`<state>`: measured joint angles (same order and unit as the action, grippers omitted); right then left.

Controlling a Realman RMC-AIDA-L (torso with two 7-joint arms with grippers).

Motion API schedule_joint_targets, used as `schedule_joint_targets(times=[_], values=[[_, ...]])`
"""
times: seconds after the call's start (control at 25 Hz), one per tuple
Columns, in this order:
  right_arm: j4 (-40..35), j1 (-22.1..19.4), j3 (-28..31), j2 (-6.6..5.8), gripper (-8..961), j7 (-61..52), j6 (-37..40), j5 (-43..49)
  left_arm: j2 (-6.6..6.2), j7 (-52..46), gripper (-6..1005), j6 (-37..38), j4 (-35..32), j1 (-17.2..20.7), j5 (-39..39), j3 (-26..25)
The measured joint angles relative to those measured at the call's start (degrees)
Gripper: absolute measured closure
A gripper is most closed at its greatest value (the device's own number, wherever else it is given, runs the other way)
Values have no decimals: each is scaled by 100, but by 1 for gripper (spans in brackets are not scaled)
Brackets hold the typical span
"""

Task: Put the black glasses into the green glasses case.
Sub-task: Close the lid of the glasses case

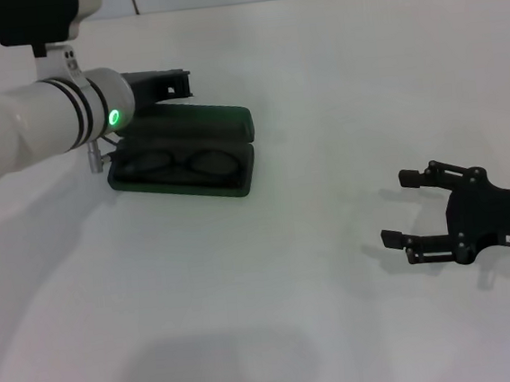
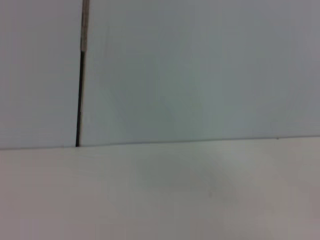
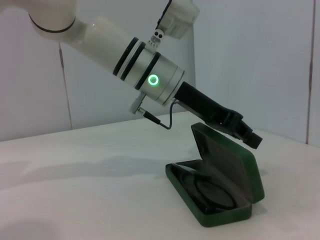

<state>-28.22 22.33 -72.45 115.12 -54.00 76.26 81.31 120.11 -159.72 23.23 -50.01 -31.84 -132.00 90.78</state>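
1. the dark green oblong hinged glasses case is sitting open on the white tabletop, its lid standing up behind the tray.
2. the thin black-framed glasses with rounded clear lenses are lying inside the case's dark lined tray, so the placing step is looking done.
3. the left gripper, black and at the end of the white arm, is hanging above and behind the raised lid. in the right wrist view it is reaching over the lid's top edge; whether it is touching the lid is unclear. i cannot tell how far its fingers are parted, and it may be holding the lid's edge.
4. the right gripper is hovering just above the tabletop well apart from the case, its 2 fingers spread wide and gripping nothing.
5. judging by this, the step in hand is most likely closing the lid. the next move is calling for swinging the lid down over the tray without jarring the case.
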Motion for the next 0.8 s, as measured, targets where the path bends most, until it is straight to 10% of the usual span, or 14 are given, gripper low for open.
schedule_joint_targets(times=[0.8], values=[[104, -1, -7, 0, 63, 3, -18, -1, -19, 1922, 945, 123, -659, 1141, 1498, 211]])
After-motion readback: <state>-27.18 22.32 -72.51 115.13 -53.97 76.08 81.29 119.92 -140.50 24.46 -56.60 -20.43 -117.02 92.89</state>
